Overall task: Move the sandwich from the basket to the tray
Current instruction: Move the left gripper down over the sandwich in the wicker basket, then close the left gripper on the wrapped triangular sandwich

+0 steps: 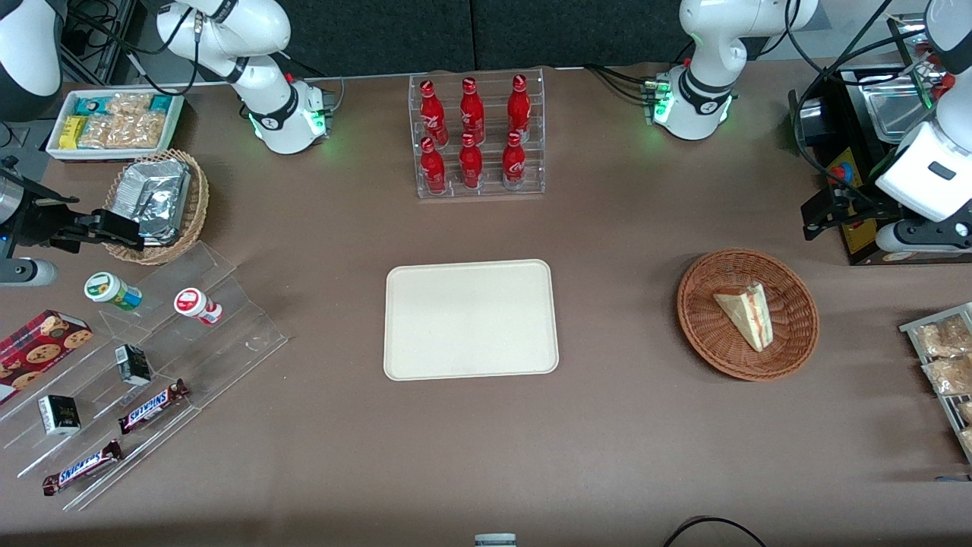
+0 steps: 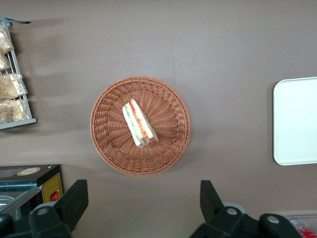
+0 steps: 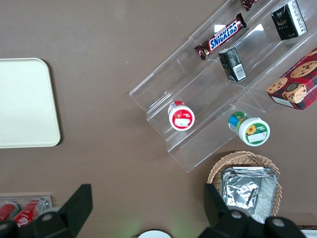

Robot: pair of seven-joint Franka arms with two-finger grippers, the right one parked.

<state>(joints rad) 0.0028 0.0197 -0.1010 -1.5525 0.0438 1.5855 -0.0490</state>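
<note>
The sandwich is a pale triangular wedge with a red and green filling stripe, lying in the round reddish-brown wicker basket. The left wrist view looks straight down on the sandwich and the basket. The left gripper hangs above the table, a little farther from the front camera than the basket and toward the working arm's end. Its fingers stand wide apart and empty, and the gripper is clear of the basket rim. The cream-beige tray lies empty at the table's middle; it also shows in the left wrist view.
A clear rack of red bottles stands farther back than the tray. A black appliance and a wire rack of snack packets flank the basket at the working arm's end. A clear snack stand and a tan foil-packet basket lie toward the parked arm's end.
</note>
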